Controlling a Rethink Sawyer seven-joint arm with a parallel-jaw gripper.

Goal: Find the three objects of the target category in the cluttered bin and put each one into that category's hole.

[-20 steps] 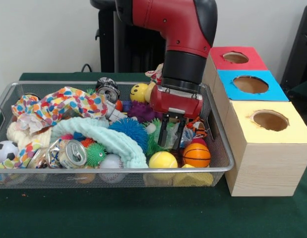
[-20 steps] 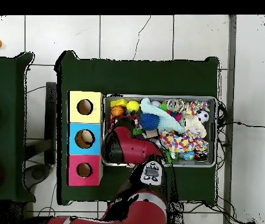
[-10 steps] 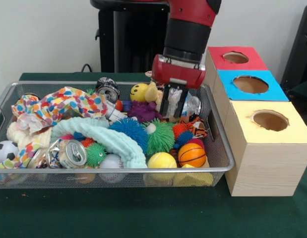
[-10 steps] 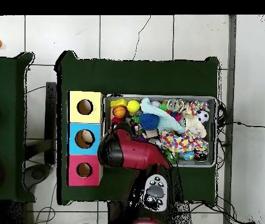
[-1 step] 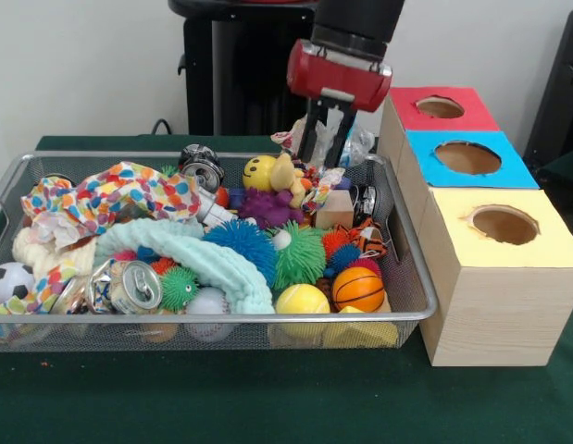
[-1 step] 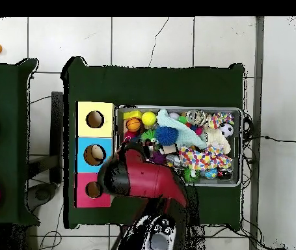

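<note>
One crumpled clear plastic piece point(image 5: 344, 139) clamped between my gripper point(image 5: 329, 139) fingers, lifted above far right corner of wire bin point(image 5: 408, 277). Gripper sits just beside red-topped box point(image 5: 425, 120). Blue-topped box point(image 5: 504, 171) and yellow-topped box point(image 5: 545, 250) follow in row. Bin contents: orange basketball point(image 5: 358, 289), yellow ball point(image 5: 303, 300), dented can point(image 5: 135, 285), wooden block point(image 5: 335, 209).

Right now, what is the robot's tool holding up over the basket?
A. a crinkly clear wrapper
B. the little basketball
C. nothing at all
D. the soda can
A: the tool pinches a crumpled clear wrapper, lifted above the basket.
</note>
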